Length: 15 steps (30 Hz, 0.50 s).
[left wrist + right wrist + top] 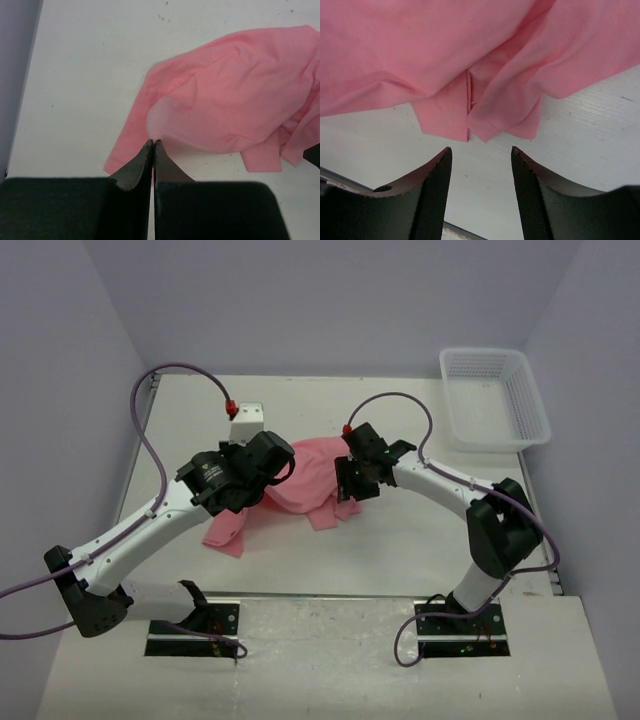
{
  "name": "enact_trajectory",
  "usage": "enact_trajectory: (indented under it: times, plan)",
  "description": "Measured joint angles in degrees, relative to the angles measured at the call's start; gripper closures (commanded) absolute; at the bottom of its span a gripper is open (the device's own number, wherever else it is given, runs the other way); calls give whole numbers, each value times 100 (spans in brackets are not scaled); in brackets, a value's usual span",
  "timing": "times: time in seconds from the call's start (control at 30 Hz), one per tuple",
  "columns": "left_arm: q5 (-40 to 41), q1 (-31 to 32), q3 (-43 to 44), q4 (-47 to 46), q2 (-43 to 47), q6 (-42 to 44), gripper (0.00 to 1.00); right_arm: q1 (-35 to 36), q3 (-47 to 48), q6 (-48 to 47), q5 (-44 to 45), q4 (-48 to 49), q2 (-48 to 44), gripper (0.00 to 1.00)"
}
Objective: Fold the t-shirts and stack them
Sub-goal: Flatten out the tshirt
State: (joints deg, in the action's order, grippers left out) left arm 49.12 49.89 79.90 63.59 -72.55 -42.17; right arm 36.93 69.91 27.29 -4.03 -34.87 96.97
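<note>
**Pink t-shirt bunched mid-table, left claw pinching it, right claw spread beside it**

You are looking down at a pale, off-white table [400,540] that is sitting inside a plain enclosure, with lavender-grey walls [60,390] rising on the left, back and right. The tabletop is showing a few small dark specks in the left wrist view.

Starting at the left, a purple cable [150,450] is looping up over the table's left edge above the left arm. The left gripper [153,142] is reaching in toward the centre with its fingers pressed tightly together. Their tips are meeting the near left edge of the t-shirt [310,475], and they are pinching a thin bit of that fabric, which is tenting up from the surface there.

On that gripper, a small white block [246,424] with a red cap is mounted.

The t-shirt is lying crumpled at the middle of the table, between the two grippers, with one part trailing down toward the near left.

At its right side, the right gripper [481,150] is hovering over bare table with its fingers spread apart and nothing between them. The shirt's folded edges are hanging just beyond the fingertips.

Farther right, a white mesh basket [495,400] is sitting at the back right corner, well apart from the shirt.
</note>
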Motion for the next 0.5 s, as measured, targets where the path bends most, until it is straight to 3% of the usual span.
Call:
enact_trajectory:
  times: [0.5]
  plan:
    - [-129, 0, -186, -293, 4, 144, 100, 367, -413, 319, -2, 321, 46, 46]
